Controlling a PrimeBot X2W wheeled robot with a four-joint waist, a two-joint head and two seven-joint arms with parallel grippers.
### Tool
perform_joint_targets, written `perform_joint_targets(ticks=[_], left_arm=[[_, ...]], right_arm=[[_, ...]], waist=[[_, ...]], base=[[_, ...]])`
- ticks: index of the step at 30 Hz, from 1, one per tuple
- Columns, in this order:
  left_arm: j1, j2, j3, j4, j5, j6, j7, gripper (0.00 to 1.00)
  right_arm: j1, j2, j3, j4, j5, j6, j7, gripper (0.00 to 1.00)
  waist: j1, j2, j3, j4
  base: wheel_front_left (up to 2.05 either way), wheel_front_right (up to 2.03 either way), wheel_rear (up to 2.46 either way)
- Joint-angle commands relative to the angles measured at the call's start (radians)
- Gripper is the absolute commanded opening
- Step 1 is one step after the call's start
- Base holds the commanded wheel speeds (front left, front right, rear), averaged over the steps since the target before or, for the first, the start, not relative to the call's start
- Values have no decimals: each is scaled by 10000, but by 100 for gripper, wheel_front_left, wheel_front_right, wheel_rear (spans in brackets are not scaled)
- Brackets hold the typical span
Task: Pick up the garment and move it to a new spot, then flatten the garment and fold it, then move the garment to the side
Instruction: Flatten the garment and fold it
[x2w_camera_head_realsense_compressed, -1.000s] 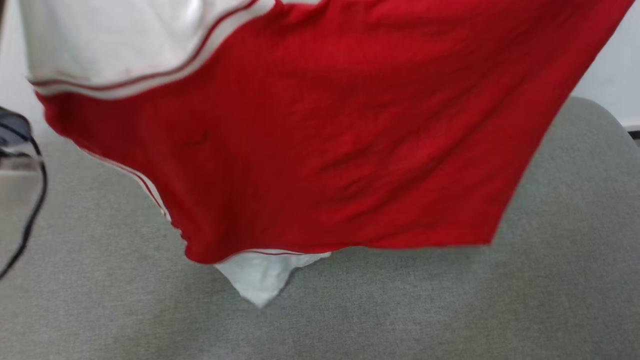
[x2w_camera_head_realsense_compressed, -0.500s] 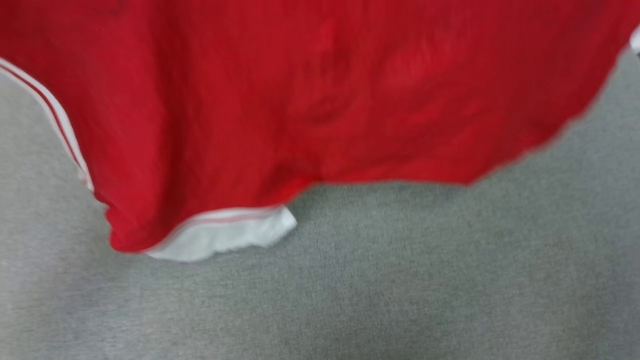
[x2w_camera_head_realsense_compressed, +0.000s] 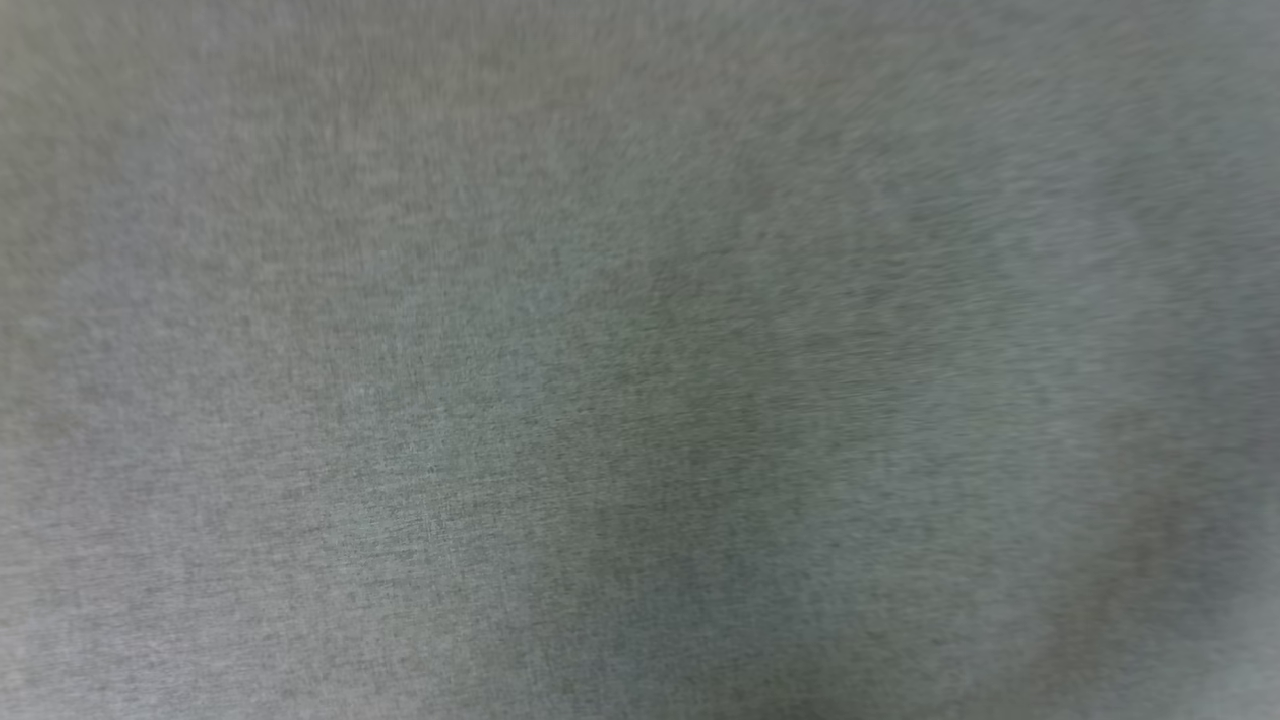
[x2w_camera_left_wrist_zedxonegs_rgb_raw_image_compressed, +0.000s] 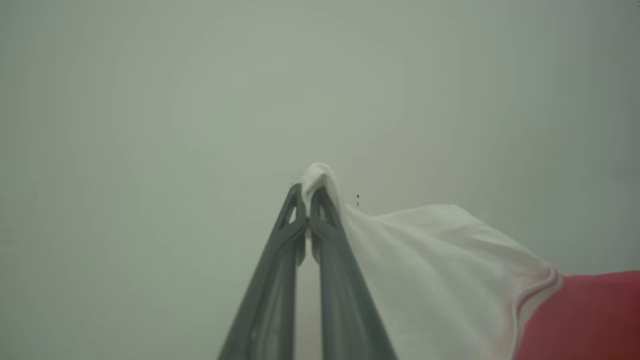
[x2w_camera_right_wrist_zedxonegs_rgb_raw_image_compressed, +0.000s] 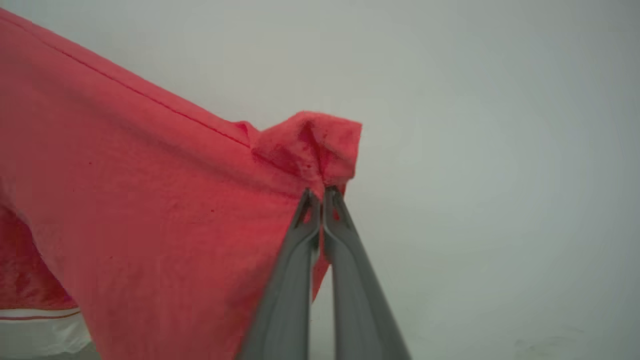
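The garment hangs in the air between my two grippers, in front of a pale wall. In the left wrist view my left gripper (x2w_camera_left_wrist_zedxonegs_rgb_raw_image_compressed: 306, 192) is shut on the tip of its white sleeve (x2w_camera_left_wrist_zedxonegs_rgb_raw_image_compressed: 430, 260), and the red body (x2w_camera_left_wrist_zedxonegs_rgb_raw_image_compressed: 585, 320) with striped trim trails off to the lower right. In the right wrist view my right gripper (x2w_camera_right_wrist_zedxonegs_rgb_raw_image_compressed: 321, 194) is shut on a bunched red corner of the garment (x2w_camera_right_wrist_zedxonegs_rgb_raw_image_compressed: 150, 200), whose cloth spreads away to the left. The chest print is hidden.
The head view looks down on a blurred grey fabric surface (x2w_camera_head_realsense_compressed: 640, 400). A plain pale wall (x2w_camera_right_wrist_zedxonegs_rgb_raw_image_compressed: 500, 150) stands behind the lifted cloth in both wrist views.
The head camera has tilted or swung fast: the red cloth that filled its upper part slid up and out of the picture, leaving grey fabric. Both grips stay shut.
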Motion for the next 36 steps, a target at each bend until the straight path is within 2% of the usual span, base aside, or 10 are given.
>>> perform_joint_targets(ticks=[1,8,11,14,22,26,32,36], left_arm=[[-651,-173,-18,618,183,-36,-432,0],[-1501,-1090,-536,2695,297,-200,-1836,0],[-968,-1307,-883,3042,142,-237,-2171,0],[-137,-1505,-1148,3178,-153,-260,-2448,0],[3644,-1946,-2029,2423,-658,-270,-2789,0],[5956,-2046,-2582,1839,-619,-271,-2809,0],[8957,-1673,-3211,751,-817,82,-2608,0],[10638,-1195,-3644,19,-1198,231,-1941,0]], right_arm=[[-490,6,118,443,-172,-14,-332,0],[-1322,360,9,2287,-996,-14,-1941,0],[-1027,511,56,2853,-1255,-13,-2367,0],[-525,391,140,3206,-1305,-14,-2751,0],[2061,-63,1013,3816,-762,-13,-3061,0],[3706,-440,1447,3987,-251,-11,-3259,0],[6167,-1261,2036,3575,672,-11,-3196,0],[7742,-1659,2000,3196,1396,-13,-3236,0]], waist=[[-3,0,686,256],[-3,0,1174,698],[-3,0,1209,836],[-3,0,1103,1116],[-3,0,-77,1721],[-3,0,-1090,1963],[-3,0,-2280,2412],[-3,0,-2926,2582]], base=[[0,0,0],[0,0,0],[0,0,0],[0,0,0],[0,0,0],[0,0,0],[0,0,0],[0,0,0]])
